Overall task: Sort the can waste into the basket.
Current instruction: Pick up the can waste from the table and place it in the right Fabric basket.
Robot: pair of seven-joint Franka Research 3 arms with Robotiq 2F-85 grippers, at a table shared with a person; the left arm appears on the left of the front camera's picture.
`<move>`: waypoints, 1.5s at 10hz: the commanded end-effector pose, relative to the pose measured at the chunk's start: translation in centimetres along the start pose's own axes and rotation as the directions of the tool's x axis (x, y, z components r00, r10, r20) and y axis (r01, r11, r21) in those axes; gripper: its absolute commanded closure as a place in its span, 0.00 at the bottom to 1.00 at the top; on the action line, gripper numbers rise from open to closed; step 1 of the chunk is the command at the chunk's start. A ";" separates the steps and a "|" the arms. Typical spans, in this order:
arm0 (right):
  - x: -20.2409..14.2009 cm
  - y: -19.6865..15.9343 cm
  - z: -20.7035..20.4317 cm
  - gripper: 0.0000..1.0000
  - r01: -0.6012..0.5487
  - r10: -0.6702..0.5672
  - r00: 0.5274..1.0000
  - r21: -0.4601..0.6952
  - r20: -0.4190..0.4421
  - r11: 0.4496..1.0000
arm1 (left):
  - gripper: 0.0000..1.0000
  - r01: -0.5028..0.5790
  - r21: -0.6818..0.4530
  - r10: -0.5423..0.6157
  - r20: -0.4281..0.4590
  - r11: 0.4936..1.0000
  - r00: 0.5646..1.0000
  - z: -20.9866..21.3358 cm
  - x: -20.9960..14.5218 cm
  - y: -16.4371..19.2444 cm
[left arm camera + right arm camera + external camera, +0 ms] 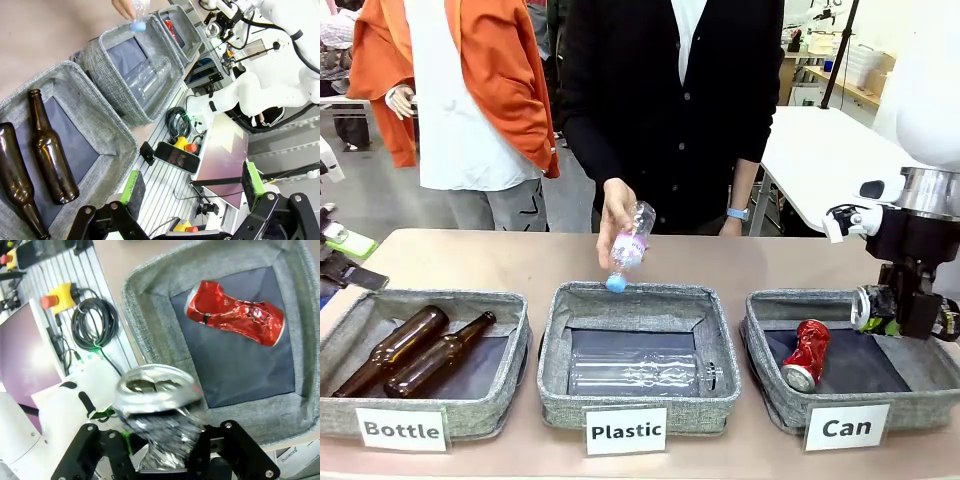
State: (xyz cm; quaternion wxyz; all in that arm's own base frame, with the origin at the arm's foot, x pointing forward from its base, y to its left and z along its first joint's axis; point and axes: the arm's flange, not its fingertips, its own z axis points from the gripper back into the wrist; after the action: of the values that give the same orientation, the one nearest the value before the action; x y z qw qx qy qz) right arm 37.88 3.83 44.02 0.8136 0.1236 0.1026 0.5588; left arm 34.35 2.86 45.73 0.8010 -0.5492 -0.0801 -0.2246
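Observation:
The grey "Can" basket [775, 392] stands at the right of the table, and a crushed red can [807, 354] lies inside it, also seen as the red can [235, 312] on the dark lining of the basket [150, 280]. My right gripper [908, 312] hangs over the basket's right part, shut on a dark crushed can [871, 308]; the wrist view shows that can's silver top [155, 390] between the fingers. My left gripper [192, 192] is open with nothing between its green pads, off the table's near edge beside the "Bottle" basket [100, 125].
A person's hand [615, 215] holds a clear plastic bottle [630, 245] cap-down over the "Plastic" basket [640, 400], which holds another clear bottle [640, 372]. Two brown glass bottles [415, 350] lie in the "Bottle" basket [350, 410]. Cables and a phone [177, 156] lie below the table edge.

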 end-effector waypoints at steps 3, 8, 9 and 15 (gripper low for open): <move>0.5 -1.3 0.3 0.00 -0.004 0.005 0.999 -0.019 0.037 1.000 | 0.00 0.003 -0.005 -0.003 -0.009 1.000 1.000 0.1 -0.2 -0.1; 0.5 -1.8 0.5 0.00 0.029 -0.038 0.983 0.051 0.180 0.998 | 0.00 0.003 -0.005 -0.003 -0.009 1.000 1.000 0.1 -0.2 -0.1; 0.6 -1.5 1.4 0.00 0.065 -0.103 0.942 0.128 0.318 0.990 | 0.00 0.003 -0.005 -0.003 -0.009 1.000 1.000 0.1 -0.2 -0.1; -3.4 -3.9 3.4 0.00 -0.071 -0.830 -0.088 0.828 0.550 0.556 | 0.00 0.003 -0.005 -0.003 -0.009 1.000 1.000 0.1 -0.2 -0.1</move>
State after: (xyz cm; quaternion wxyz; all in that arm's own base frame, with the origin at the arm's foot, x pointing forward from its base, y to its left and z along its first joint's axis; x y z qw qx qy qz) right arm 40.94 -0.77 46.89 0.8055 0.5493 -0.0855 0.2052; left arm 34.35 2.85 45.72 0.8010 -0.5492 -0.0800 -0.2247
